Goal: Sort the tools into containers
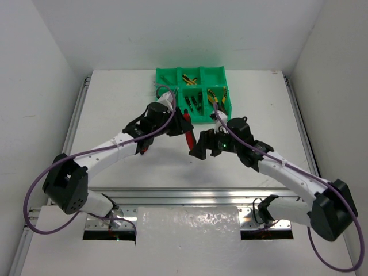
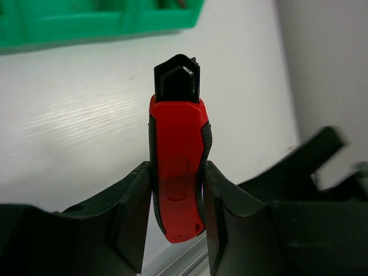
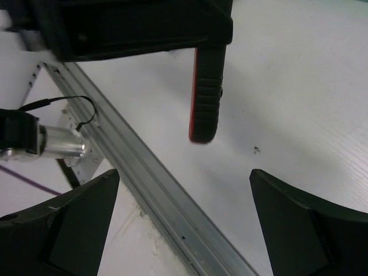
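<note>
Green tray (image 1: 169,76) with pliers (image 1: 214,95), cutters (image 1: 188,79)

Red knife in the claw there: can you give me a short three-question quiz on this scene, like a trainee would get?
1. True or false: the left gripper is shut on the red-black utility knife.
2. The right gripper is: A shut tight; B open and empty; C out of view.
3. Has the knife been put in the green tray yet?
Key: 1 true. 2 B. 3 No: the left gripper holds it outside the tray.
</note>
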